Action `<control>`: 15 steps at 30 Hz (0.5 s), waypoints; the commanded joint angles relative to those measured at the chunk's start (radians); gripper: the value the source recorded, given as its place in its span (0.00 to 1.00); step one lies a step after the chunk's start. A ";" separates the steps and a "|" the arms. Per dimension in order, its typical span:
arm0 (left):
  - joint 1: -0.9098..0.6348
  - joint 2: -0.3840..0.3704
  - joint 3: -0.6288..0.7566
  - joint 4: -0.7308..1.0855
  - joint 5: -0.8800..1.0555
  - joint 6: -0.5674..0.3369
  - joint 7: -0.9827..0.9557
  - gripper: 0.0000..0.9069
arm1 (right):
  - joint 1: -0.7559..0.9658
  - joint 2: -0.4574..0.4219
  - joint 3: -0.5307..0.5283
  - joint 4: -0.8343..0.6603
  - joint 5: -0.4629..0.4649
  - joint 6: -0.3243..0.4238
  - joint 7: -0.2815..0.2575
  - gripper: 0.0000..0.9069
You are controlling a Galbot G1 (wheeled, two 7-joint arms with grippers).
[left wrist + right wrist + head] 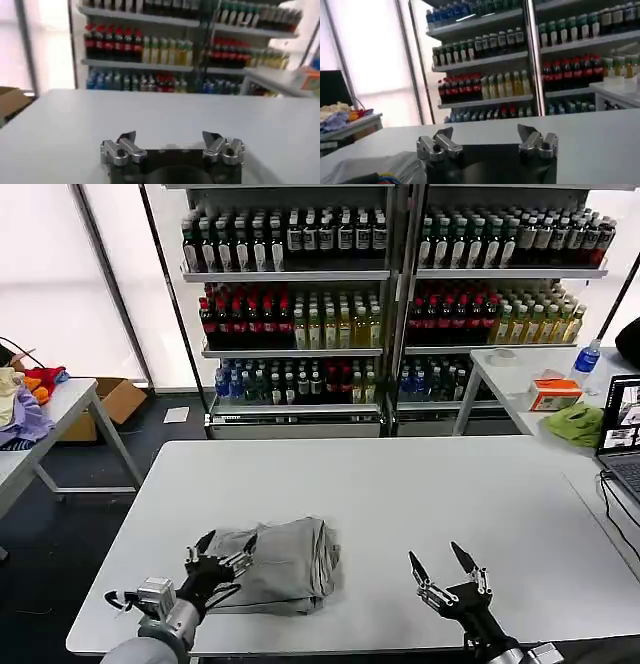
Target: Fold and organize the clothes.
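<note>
On your left side, the left gripper (222, 556) sits low at the near edge of the white rectangular table (400, 484), just at the left border of the folded light grey shirt of soft fabric (285, 564). Its jaws are spread, and from the head view they seem to touch or overlap the fabric edge, but I cannot tell if they really press it. In the left wrist view the same gripper (172, 145) has both fingers apart with nothing between them.

The shirt lies as a compact, roughly square bundle near the front of the table, a little left of the middle. The folds look already made, so I judge the folding is mostly done and the step now is to tidy or place the bundle. Move slowly here: soft fabric slides and opens easily, so keep the jaws low and parallel to the table, and push or pinch at the thick folded edge, not at a single loose layer.

On your right, the right gripper (450, 576) hovers over bare table, well apart from the shirt, with jaws spread and empty; its wrist view (487, 145) confirms this. You can use it to steady the right border of the bundle, so that the layers do not shift when the left side works.
</note>
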 commanded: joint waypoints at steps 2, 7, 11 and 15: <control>0.027 -0.014 -0.074 0.159 0.085 0.061 -0.010 1.00 | 0.001 0.003 -0.001 -0.007 -0.003 0.005 -0.002 1.00; 0.020 -0.045 -0.047 0.141 0.060 0.096 -0.037 1.00 | 0.002 0.001 0.003 -0.015 -0.002 0.009 -0.004 1.00; 0.002 -0.074 -0.033 0.142 0.061 0.101 -0.048 1.00 | 0.005 0.003 0.001 -0.026 -0.003 0.013 -0.004 1.00; -0.014 -0.097 -0.019 0.162 0.066 0.094 -0.052 0.09 | 0.004 0.005 -0.001 -0.034 -0.007 0.018 -0.003 1.00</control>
